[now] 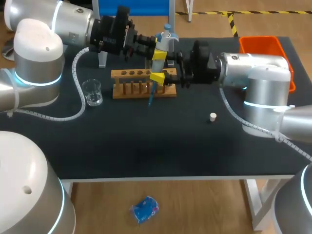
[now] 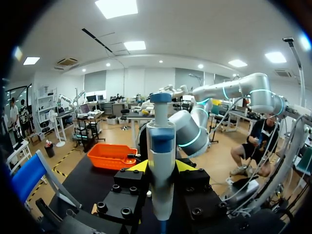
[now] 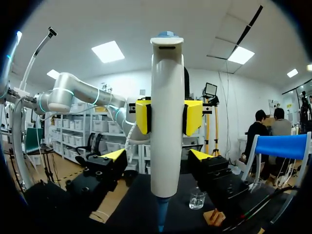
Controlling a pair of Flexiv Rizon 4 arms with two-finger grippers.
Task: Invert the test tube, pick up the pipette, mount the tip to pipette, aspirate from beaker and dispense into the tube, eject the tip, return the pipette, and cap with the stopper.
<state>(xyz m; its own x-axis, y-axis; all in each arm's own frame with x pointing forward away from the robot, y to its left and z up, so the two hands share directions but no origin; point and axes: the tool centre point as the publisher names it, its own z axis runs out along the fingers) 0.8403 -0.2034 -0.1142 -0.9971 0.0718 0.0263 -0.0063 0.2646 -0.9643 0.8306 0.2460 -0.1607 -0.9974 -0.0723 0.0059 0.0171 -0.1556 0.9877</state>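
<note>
Over the counter (image 1: 146, 146), one upright pipette (image 1: 166, 40).
The left claw (image 1: 159, 53) pinches it above the rack (image 1: 129, 74); the right claw (image 1: 158, 77), lower, stands spread around it, not touching; beaker (image 1: 92, 92) near the rack, stopper (image 1: 213, 117) well apart.

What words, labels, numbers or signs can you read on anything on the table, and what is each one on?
No text can be read in any view.
pipette: no print shows on its white body.
beaker: any markings are too small to tell.
wooden rack, stopper, orange bin: no lettering shows.
</note>
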